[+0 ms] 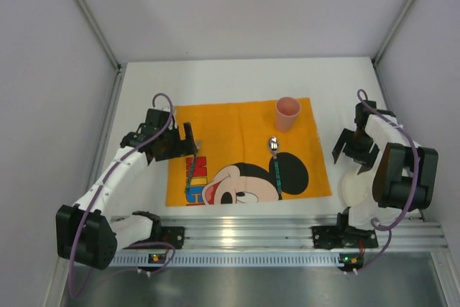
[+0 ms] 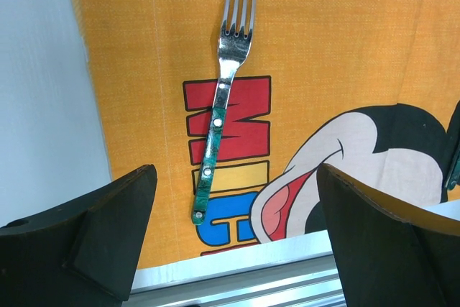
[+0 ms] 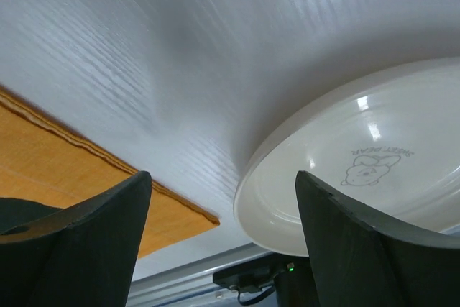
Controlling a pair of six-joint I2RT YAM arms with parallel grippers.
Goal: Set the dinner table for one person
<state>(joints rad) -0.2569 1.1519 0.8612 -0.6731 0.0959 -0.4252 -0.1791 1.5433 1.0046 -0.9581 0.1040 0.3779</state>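
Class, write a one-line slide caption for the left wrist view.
Open left gripper hovers above a green-handled fork lying on the orange Mickey Mouse cloth.

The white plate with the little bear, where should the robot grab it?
Probably by its raised rim on the side facing the orange cloth, coming down from above with one finger inside and one outside. The plate lies flat on the table, so only that lifted edge gives the fingers something to pinch.

Two white arms [image 1: 118, 170], black joints [image 1: 86, 231], purple cables [image 1: 164, 98], black wedge-shaped tool fingers [image 2: 86, 235], green base light [image 1: 349, 257]
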